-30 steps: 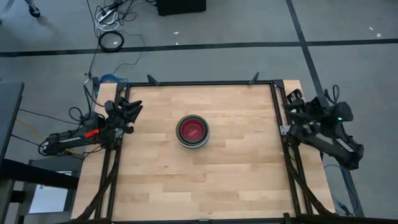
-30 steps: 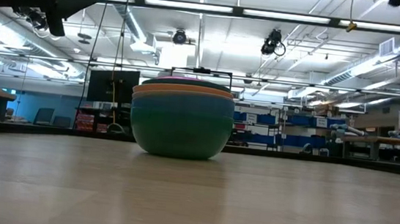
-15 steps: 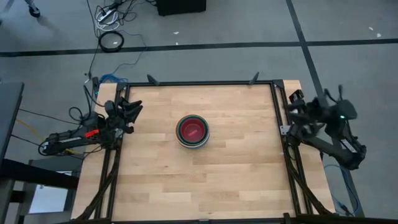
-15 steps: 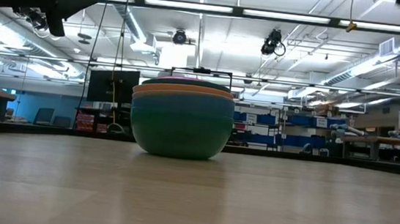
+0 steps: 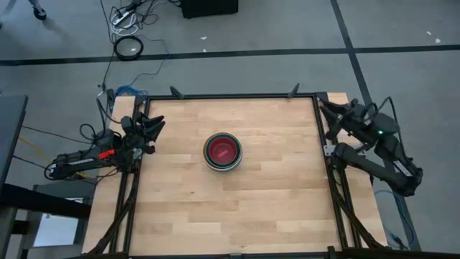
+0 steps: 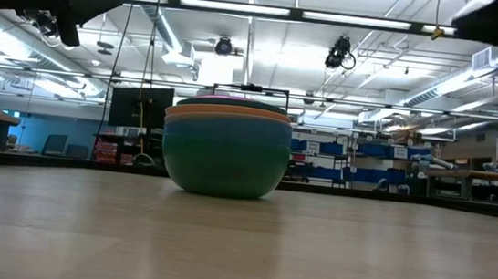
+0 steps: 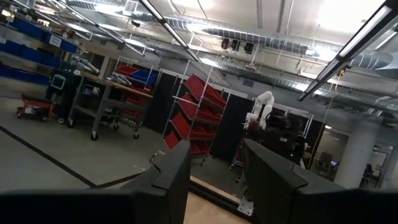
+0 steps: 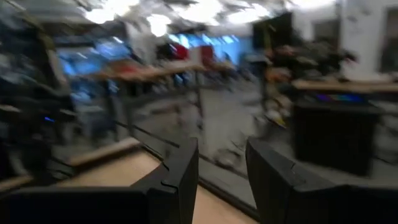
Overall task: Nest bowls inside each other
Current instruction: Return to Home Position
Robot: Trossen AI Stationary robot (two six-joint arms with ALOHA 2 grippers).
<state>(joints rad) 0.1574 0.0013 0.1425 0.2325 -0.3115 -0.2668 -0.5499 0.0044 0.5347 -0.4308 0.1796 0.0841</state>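
The bowls (image 5: 223, 151) stand nested in one stack at the middle of the table, the pink-red one innermost. In the low view the stack (image 6: 226, 148) rests on its teal bottom bowl, with orange and darker rims above. My left gripper (image 5: 152, 128) waits folded back at the table's left edge, open (image 7: 214, 168), holding nothing. My right gripper (image 5: 325, 109) is at the table's right edge near the far corner, open (image 8: 222, 163), with nothing between its fingers.
A black frame (image 5: 230, 95) runs along the table's far edge and down both sides. Bare wooden tabletop (image 5: 230, 208) lies all round the stack. Cables (image 5: 129, 47) lie on the floor beyond the far edge.
My right arm has swung its wrist round at the table's right edge; its gripper now points toward the far right corner of the table. The stack of bowls has kept still.
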